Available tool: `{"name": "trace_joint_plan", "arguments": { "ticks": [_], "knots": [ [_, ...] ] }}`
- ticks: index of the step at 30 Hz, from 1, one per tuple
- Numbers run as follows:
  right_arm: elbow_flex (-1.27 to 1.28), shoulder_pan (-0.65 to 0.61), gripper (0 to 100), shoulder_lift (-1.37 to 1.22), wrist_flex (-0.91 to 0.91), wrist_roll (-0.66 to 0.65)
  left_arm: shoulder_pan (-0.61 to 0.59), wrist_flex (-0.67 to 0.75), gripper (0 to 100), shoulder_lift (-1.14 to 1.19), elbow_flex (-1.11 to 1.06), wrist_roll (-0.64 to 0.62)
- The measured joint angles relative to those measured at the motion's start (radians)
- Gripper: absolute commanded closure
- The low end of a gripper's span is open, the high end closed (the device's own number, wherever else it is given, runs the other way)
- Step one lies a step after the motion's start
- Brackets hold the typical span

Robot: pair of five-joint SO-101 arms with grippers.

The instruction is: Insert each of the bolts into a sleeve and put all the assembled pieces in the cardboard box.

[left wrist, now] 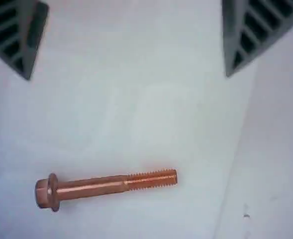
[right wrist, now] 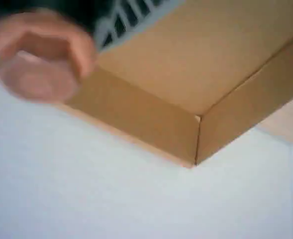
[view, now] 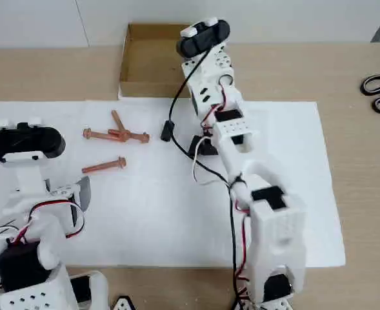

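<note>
Grips a blurred copper piece [right wrist: 37, 64] in clenched right jaws just over a wall of the box [right wrist: 136, 119], apparently poised to drop it inside; bolt alone or sleeved, cannot tell. Hangs the left jaws spread wide above a lone bolt [left wrist: 106, 186], likely lined up for the next pick. Lies flat on smooth white paper [left wrist: 136, 114], flanged head at one end, thread at the other. Counts more bolts [view: 102, 135] crossed in a heap nearby. Plain brown cardboard, sharp-cornered, low-walled, at the bench's [view: 344, 71] far side.
</note>
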State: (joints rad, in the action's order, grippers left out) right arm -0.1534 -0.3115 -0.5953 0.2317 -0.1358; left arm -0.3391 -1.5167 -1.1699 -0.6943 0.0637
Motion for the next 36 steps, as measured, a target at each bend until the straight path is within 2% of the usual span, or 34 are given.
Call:
{"name": "trace_joint_plan", "arguments": {
  "ticks": [7, 13, 16, 22, 30, 36],
  "knots": [
    [-0.29, -0.008, 99.5, -0.321, 0.0, 0.0, 0.0, 0.0, 76, 0.0, 0.0, 0.0],
    [-0.453, -0.02, 99.4, -0.483, 0.0, 0.0, 0.0, 0.0, 76, 0.0, 0.0, 0.0],
    [-0.488, -0.017, 96.9, -0.516, 0.0, 0.0, 0.0, 0.0, 76, 0.0, 0.0, 0.0],
    [-0.494, -0.018, 81.7, -0.531, -0.003, 0.0, 0.0, 0.0, 76, 0.0, 0.0, 0.0],
    [-0.532, -0.017, 81.1, -0.528, -0.061, 0.0, 0.0, 0.0, 76, 0.0, 0.0, 0.0],
    [-0.661, -0.015, 81.1, -0.528, -0.132, 0.0, 0.0, 0.0, 76, 0.0, 0.0, 0.0]
  ]
}}
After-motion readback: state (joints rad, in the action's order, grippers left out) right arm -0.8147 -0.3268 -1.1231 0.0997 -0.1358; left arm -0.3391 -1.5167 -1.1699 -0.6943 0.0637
